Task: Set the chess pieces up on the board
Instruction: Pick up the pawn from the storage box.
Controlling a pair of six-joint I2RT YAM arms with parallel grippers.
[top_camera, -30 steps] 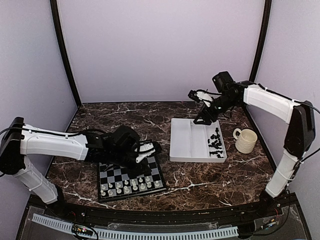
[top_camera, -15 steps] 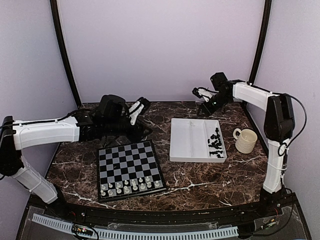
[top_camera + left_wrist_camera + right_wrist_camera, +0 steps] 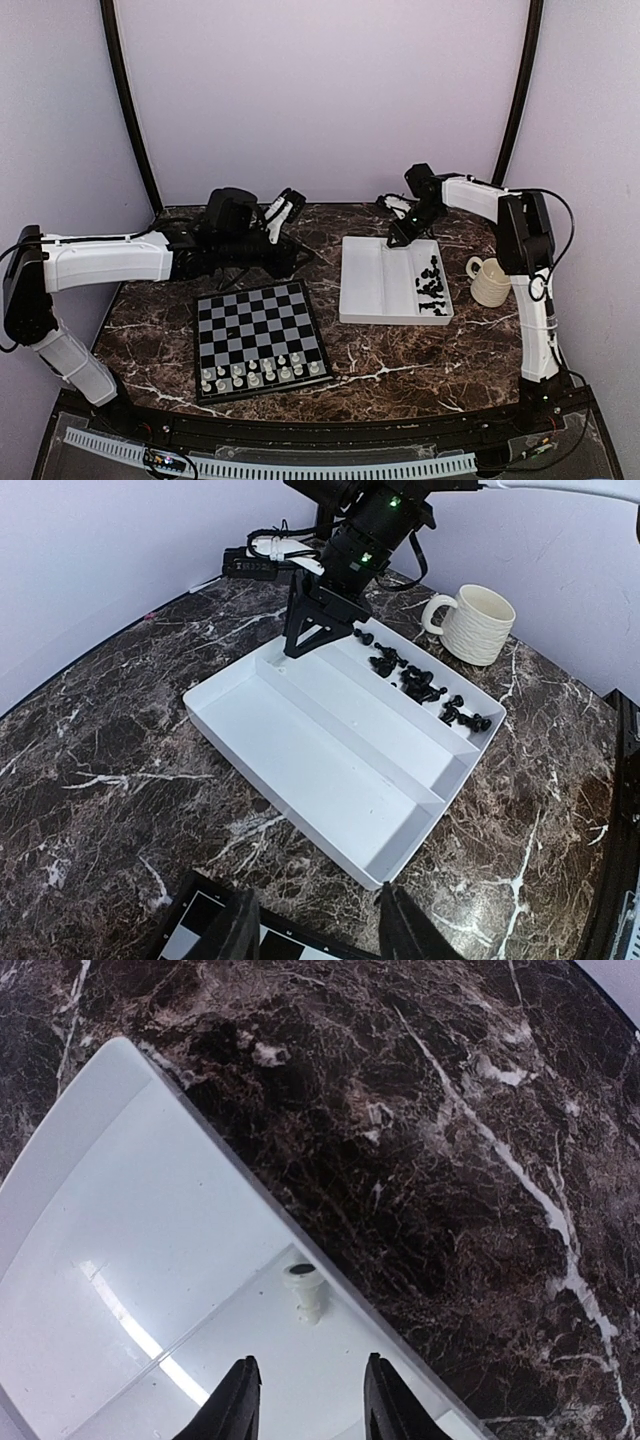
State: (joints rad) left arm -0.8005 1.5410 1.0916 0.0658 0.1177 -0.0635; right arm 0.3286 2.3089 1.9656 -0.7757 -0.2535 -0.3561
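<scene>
Marble table [image 3: 400, 350] — board [image 3: 255, 320], tray [image 3: 370, 280], chess pieces [image 3: 430, 283]

board [image 3: 195, 925]: cut by bottom edge | tray [image 3: 150, 1210]: wholly in frame | chess pieces [image 3: 262, 372]: kinds too small

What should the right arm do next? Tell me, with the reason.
Probably ease the right tool forward and down over the white chess piece, then close. The jaws stand apart with nothing between them, and the piece sits just ahead, by the wall of the white tray.
</scene>
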